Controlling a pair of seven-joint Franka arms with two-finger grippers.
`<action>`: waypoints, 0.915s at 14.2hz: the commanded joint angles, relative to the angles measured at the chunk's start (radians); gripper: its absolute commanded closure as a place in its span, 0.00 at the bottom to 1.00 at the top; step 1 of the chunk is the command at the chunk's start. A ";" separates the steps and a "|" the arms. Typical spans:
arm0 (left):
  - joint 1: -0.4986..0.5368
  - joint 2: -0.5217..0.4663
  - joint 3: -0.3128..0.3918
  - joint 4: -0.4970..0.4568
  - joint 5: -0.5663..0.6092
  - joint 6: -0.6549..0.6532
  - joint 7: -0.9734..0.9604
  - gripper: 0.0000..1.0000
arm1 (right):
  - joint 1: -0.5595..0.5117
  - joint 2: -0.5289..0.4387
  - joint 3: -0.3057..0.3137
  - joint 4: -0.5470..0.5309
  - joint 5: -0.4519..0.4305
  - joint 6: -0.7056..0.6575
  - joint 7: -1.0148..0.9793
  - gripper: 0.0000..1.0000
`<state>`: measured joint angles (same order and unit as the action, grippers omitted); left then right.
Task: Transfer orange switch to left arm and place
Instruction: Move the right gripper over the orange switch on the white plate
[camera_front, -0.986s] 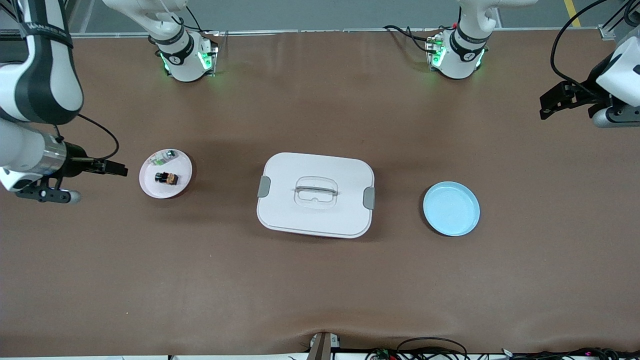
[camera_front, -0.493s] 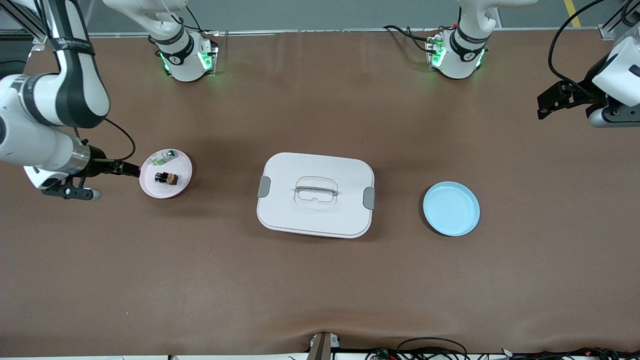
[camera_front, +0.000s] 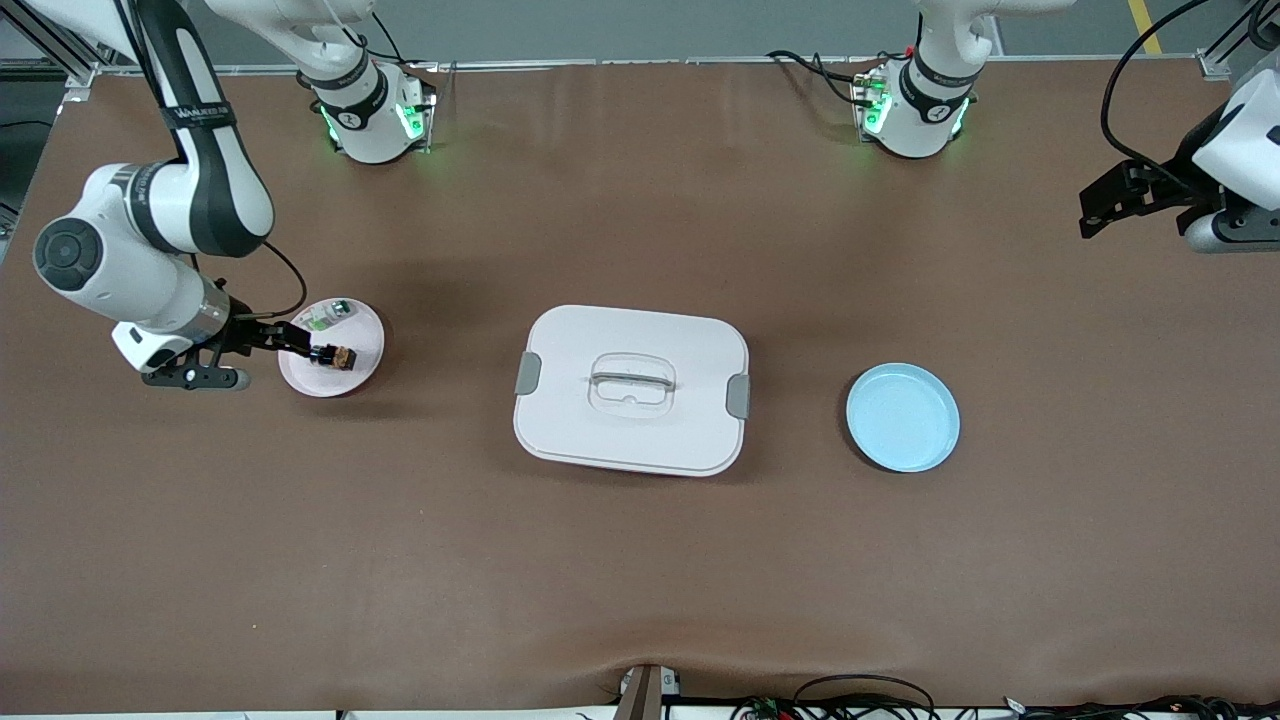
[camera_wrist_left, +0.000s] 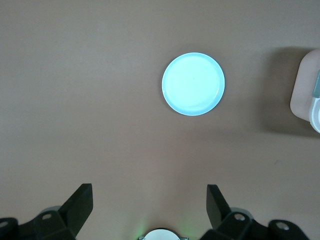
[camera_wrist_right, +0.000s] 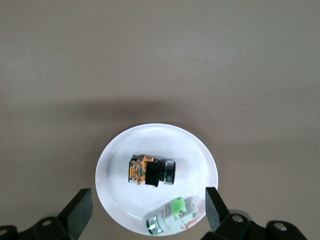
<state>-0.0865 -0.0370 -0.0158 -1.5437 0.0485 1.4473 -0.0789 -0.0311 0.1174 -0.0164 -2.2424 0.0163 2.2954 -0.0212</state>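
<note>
R hand (camera_front: 300, 343) is hanging over the pink plate (camera_front: 360, 375) at the right arm's end of the table (camera_front: 640, 560), fingers spread wide, gripping nothing. Orange switch (camera_front: 334, 355) is lying on that plate w/ a green-and-white part (camera_front: 322, 318) beside it. Box (camera_front: 631, 389) is sitting mid-table, lid on, btwn pink plate & blue plate (camera_front: 903, 417). L hand (camera_front: 1096, 205) is waiting over the table's edge at the left arm's end, fingers apart, empty.

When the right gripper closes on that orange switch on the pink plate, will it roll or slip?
The orange switch lies on its side on the pink plate, and its blocky orange end probably resists rolling. Its round black end may pivot if squeezed there. Being small and rigid-looking, it likely lifts easily. The open right gripper is over the plate; the green-and-white part lies close beside.
</note>
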 joint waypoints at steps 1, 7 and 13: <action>0.008 -0.011 -0.004 0.013 -0.007 -0.013 0.013 0.00 | -0.007 0.030 0.003 -0.019 -0.012 0.051 -0.005 0.00; 0.010 -0.020 0.000 0.011 -0.007 -0.015 0.019 0.00 | -0.003 0.103 0.001 -0.023 -0.012 0.084 0.084 0.00; 0.010 -0.021 0.000 0.011 -0.006 -0.028 0.022 0.00 | 0.013 0.166 0.001 -0.023 -0.015 0.090 0.083 0.00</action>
<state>-0.0820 -0.0501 -0.0150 -1.5396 0.0485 1.4382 -0.0789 -0.0277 0.2608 -0.0175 -2.2656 0.0163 2.3735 0.0348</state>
